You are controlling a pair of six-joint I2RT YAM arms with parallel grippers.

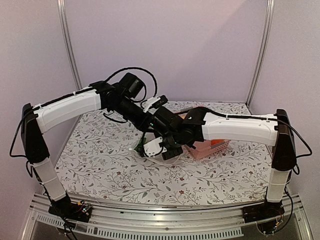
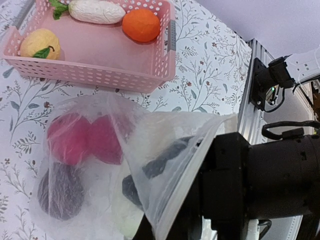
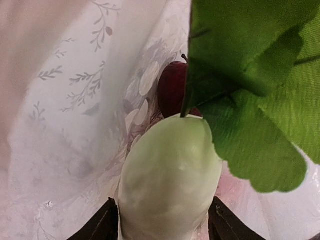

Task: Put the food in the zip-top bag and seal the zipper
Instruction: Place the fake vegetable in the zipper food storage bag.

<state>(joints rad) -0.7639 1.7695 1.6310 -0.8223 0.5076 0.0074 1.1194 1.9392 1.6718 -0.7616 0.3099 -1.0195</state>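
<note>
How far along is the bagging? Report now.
Done: two red pieces and a purple one sit in the bag. In hand: the right gripper holds a pale vegetable inside it. Remaining: lemon, radish, orange in the basket, then sealing.

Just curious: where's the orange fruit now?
In the left wrist view, the orange fruit sits at the right end of the pink basket, beside the white vegetable.

The top view looks down from high behind the near edge over the whole table [image 1: 100,160]. The left wrist view slants closely onto the zip-top bag [image 2: 165,145] and pink basket [image 2: 90,75]; the right wrist view sits inside that same bag, nearly against a pale green piece [image 3: 170,175]
</note>
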